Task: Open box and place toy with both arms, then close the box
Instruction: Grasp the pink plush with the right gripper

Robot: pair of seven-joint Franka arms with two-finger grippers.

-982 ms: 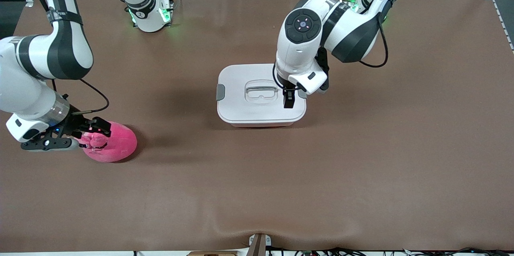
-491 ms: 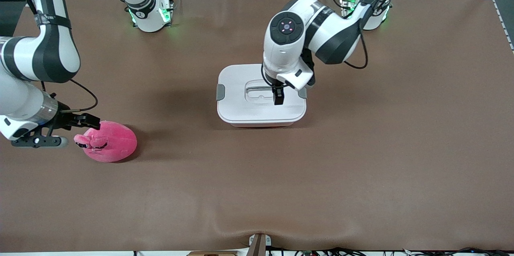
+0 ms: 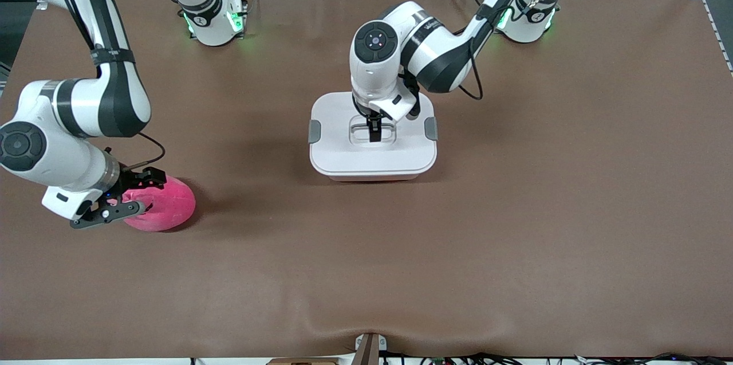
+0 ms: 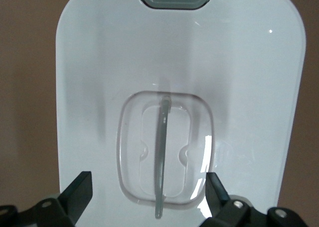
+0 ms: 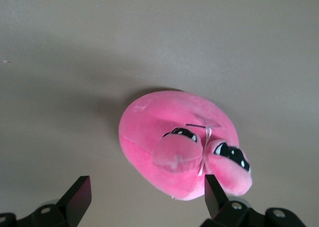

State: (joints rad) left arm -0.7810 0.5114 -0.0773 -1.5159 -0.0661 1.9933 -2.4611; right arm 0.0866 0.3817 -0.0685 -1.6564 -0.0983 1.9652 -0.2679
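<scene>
**Both grippers open, each one over its own target**

The fingers (image 4: 77, 192) of the left gripper (image 3: 374, 131) stand wide apart, holding nothing, just above the recessed handle (image 4: 162, 157) in the middle of the white lid (image 3: 372, 153). In the left wrist view the thin handle bar runs up and down the picture, between the two fingers, so the jaws stand across its long axis. I judge that a straight descent would bring them around the bar.

The box (image 3: 373, 136) sits in the centre of the front view, with its grey latches (image 3: 314, 131) at both short ends, and it is closed.

The right gripper (image 3: 123, 196) is also open and empty, over the toy (image 3: 163, 207) at the lower left of the front view. In the right wrist view the toy (image 5: 182, 147) lies beyond the fingertips (image 5: 79, 194), off to the right, partly behind the right finger.

The right gripper covers part of the toy in the front view, so whether they touch I cannot tell. The left fingertips are partly hidden by the wrist.
</scene>
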